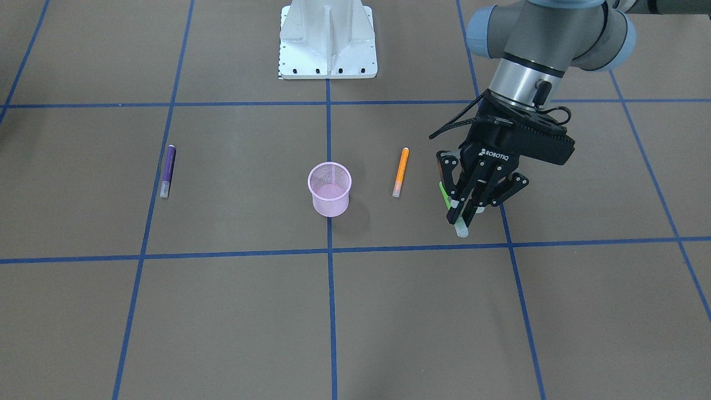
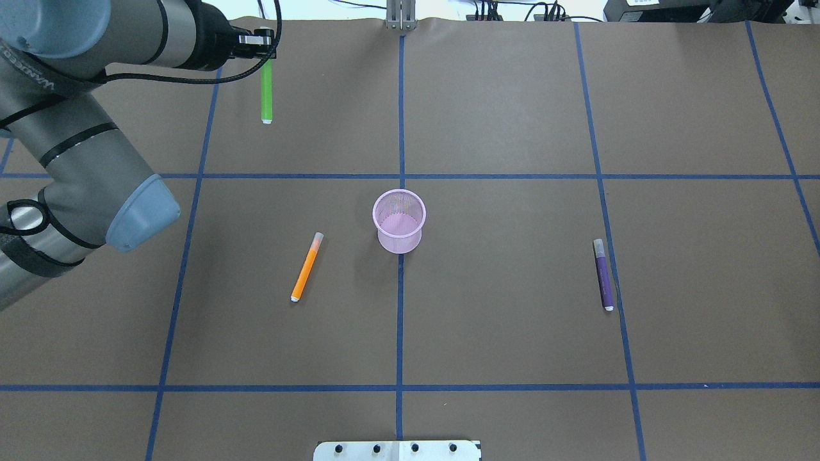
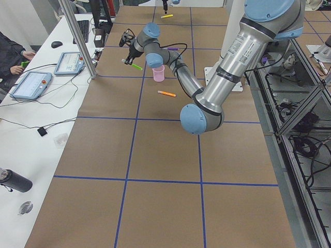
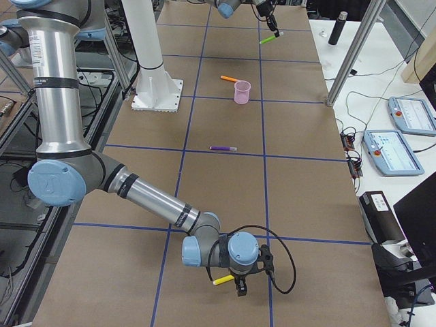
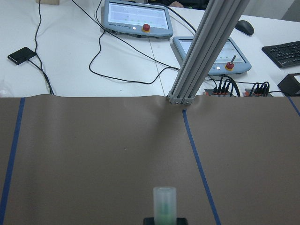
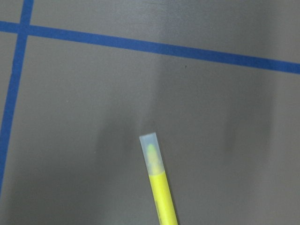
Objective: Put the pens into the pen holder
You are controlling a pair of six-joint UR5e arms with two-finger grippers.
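The left claw (image 1: pixel 464 214) is clamped on the green pen (image 2: pixel 266 89) close to its capped end. The pale cap pokes out toward the operators' side and the barrel trails back toward the robot. The pen looks clear of the worktop (image 2: pixel 512 320), and its long axis runs near-to-far, closer to level than upright.

The pen holder (image 2: pixel 398 221) stands upright at mid-worktop with its mouth open and nothing in it. It is well apart from this claw, off to the robot's right and nearer the base. The pen will probably have to tip on end to go in.

The orange pen (image 2: pixel 306 267) and purple pen (image 2: pixel 603 274) lie flat on either side of the holder. The right claw (image 4: pixel 240 285) is much farther off, by a yellow pen (image 6: pixel 157 183). It is open and does not grip that pen.
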